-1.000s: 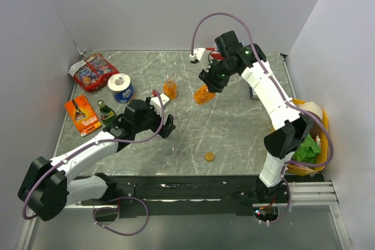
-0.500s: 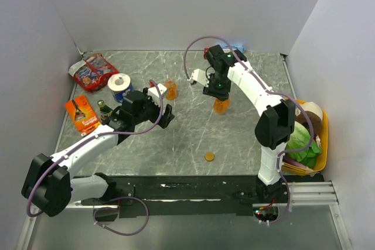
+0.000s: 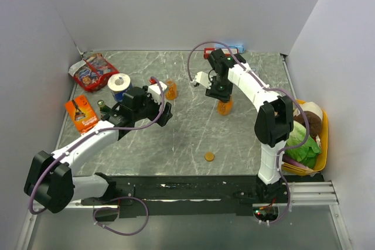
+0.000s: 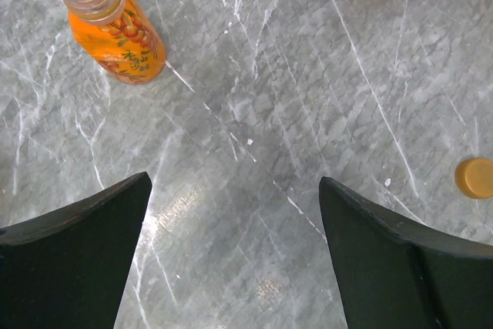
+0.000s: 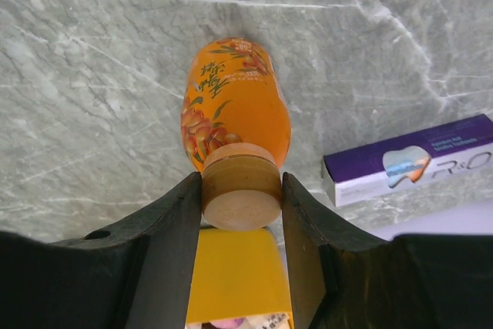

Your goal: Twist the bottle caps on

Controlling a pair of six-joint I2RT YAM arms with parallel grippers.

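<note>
Grey marble table [image 3: 246,139]: carries both bottles, the loose cap and the clutter along its left side.
Right arm [image 3: 252,83]: reaches in from the right edge to the middle of the far half.
Left arm [image 3: 88,144]: stretches from the near left corner towards the centre.
Yellow basket [image 3: 324,139]: at the right edge, holding green and brown items.
Left-side clutter: snack bag [image 3: 91,71], paper roll [image 3: 120,86], orange packet [image 3: 82,115] and green bottle [image 3: 104,109], all close together.
Toothpaste box [image 5: 408,163]: lies on the table just beyond the capped bottle.
Right gripper [image 5: 241,186]: fingers closed tight on the held cap from both sides.
Left gripper [image 4: 233,182]: spread fully wide, holding nothing, hovering over bare table.
Capped bottle [image 5: 235,113]: stands on the table directly under the right gripper.
Open bottle [image 4: 108,25]: upright, neck uncovered, just beyond the left gripper and slightly to its right.
Held cap [image 5: 241,206]: sits on the capped bottle's neck, pinched between the fingers.
Loose cap [image 3: 209,156]: flat on the table near the front edge, well apart from both bottles.
</note>
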